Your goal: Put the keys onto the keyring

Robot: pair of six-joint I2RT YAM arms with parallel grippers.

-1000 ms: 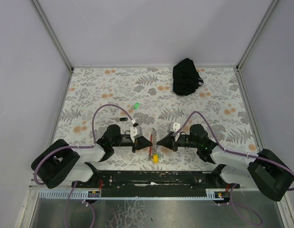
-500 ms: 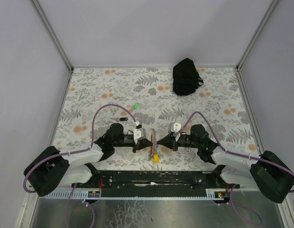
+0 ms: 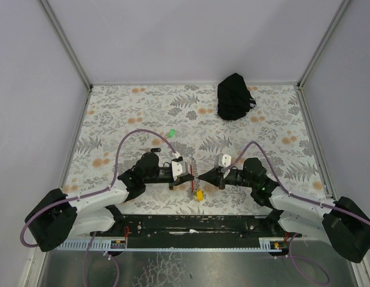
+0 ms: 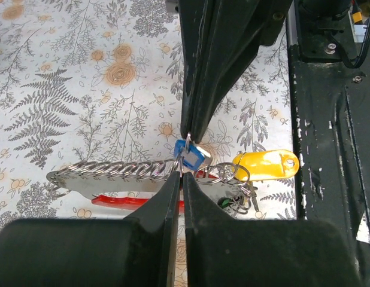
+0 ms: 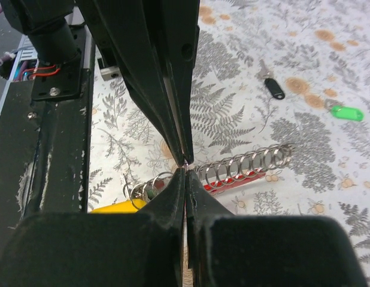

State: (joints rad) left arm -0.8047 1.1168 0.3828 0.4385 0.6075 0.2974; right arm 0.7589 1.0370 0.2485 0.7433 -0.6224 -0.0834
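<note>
Both arms sit low at the near middle of the table [image 3: 131,107], tips pointed at each other. The left gripper [image 4: 180,177] is closed, fingers pressed flat with no gap. The right gripper [image 4: 191,133] is closed likewise, coming in from the opposite side. The tips touch or almost touch; we cannot tell which.

The keyring [image 4: 226,177] is held up off the flowered cloth, at and between the two tips. Its chain [image 4: 113,170], a row of silvery loops, runs out to one side. The red strap [image 4: 128,202] lies alongside the chain. The yellow tag [image 4: 266,165] lies on the other side, toward the black base rail [image 4: 328,119].

Of the blue key [image 4: 190,156] we see only the blue tag, tilted, right where the tips come together and against the wire rings. A thin wire loop shows at the right gripper's tip. We cannot tell which gripper holds the keyring, nor whether the blue key is threaded on.

The green key [image 5: 346,112] lies loose on the cloth, farther back on the left arm's side, well apart from both grippers and the keyring. A small black piece [image 5: 273,88] with a short metal stub lies loose too, nearer than the green key and further left.

A crumpled black bag [image 3: 234,96] sits at the far right of the table, well apart.

The fingers themselves cover the knot of rings in both wrist views. The left arm's purple cable [image 3: 134,133] arcs over the cloth near the black piece.
</note>
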